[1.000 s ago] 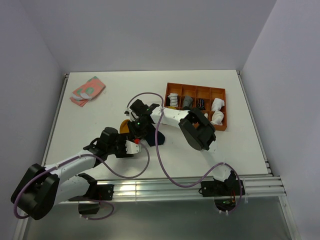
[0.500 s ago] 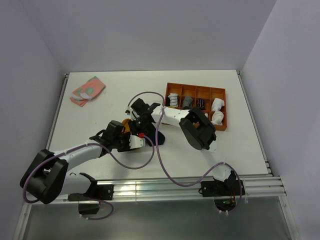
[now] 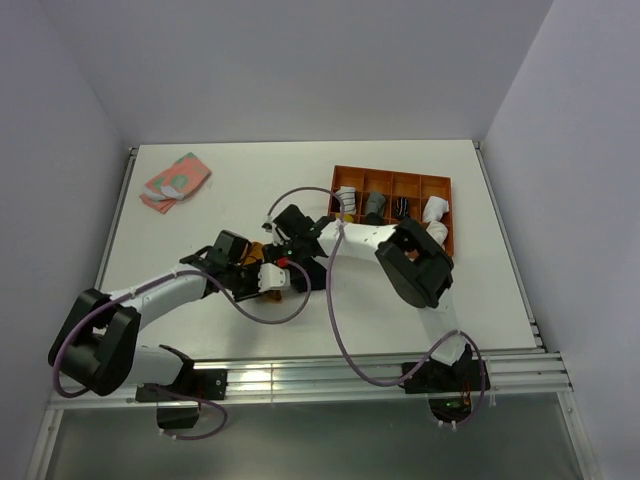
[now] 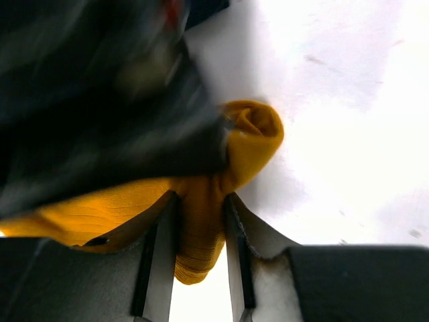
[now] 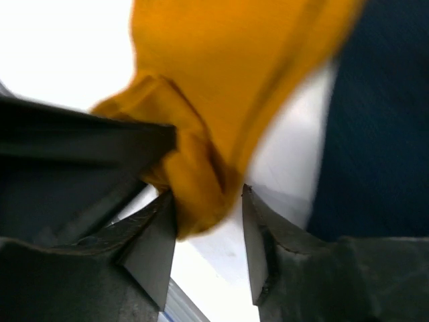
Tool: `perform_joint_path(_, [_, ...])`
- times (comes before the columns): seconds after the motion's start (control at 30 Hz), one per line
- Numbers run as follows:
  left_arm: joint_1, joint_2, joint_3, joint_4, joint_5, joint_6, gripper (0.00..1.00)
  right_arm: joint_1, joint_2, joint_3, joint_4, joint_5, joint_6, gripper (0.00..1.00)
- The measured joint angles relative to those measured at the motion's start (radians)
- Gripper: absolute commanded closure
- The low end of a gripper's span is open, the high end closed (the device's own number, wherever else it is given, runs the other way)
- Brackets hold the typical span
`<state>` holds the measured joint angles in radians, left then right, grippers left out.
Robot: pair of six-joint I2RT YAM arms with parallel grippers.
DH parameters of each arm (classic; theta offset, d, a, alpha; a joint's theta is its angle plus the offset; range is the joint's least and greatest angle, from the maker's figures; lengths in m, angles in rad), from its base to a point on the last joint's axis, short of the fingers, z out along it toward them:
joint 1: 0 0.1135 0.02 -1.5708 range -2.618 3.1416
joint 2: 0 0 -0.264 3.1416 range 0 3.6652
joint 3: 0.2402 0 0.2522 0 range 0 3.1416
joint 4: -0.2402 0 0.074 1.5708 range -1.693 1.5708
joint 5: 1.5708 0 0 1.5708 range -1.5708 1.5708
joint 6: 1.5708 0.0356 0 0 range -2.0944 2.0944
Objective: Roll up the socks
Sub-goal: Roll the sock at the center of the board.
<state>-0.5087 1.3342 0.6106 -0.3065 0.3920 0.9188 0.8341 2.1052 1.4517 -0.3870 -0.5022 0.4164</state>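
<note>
The mustard-orange sock [image 4: 249,134] is bunched between both grippers at the table's middle. My left gripper [image 4: 200,235] is shut on a fold of it, which hangs out below the fingers. My right gripper [image 5: 209,228] is open around another fold of the same sock [image 5: 221,80]; the cloth touches the left finger and a gap shows at the right finger. The navy sock [image 5: 382,134] lies flat just to the right. In the top view the left gripper [image 3: 272,276] and right gripper [image 3: 288,244] meet and cover most of both socks. The striped cuff is hidden.
An orange tray [image 3: 392,174] with white, grey and dark rolled socks stands at the back right. A pink-and-green folded cloth [image 3: 175,180] lies at the back left. The right arm's dark body fills the upper left of the left wrist view [image 4: 100,100].
My left gripper has stayed about where it was, up against the right gripper, with the mustard sock in it. The right arm's elbow has shifted right.
</note>
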Motion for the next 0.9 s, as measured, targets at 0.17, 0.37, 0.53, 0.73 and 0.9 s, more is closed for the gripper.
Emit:
perform_joint_path(0.17, [0.089,0.028,0.049,-0.121,0.135,0.026,0.84,-0.001,-0.130,-0.166,0.085,0.080,0.032,0.47])
perform_joint_path(0.37, [0.176,0.084,0.100,-0.256,0.242,0.087,0.87,-0.006,-0.238,-0.299,0.162,0.173,0.061,0.47])
perform_joint_path(0.53, [0.256,0.210,0.213,-0.428,0.327,0.167,0.90,-0.008,-0.314,-0.373,0.226,0.225,0.061,0.47])
perform_joint_path(0.73, [0.357,0.404,0.376,-0.687,0.399,0.298,0.92,0.004,-0.420,-0.418,0.304,0.249,0.005,0.45])
perform_joint_path(0.9, [0.389,0.550,0.479,-0.881,0.419,0.393,0.94,0.061,-0.467,-0.419,0.373,0.277,-0.089,0.45])
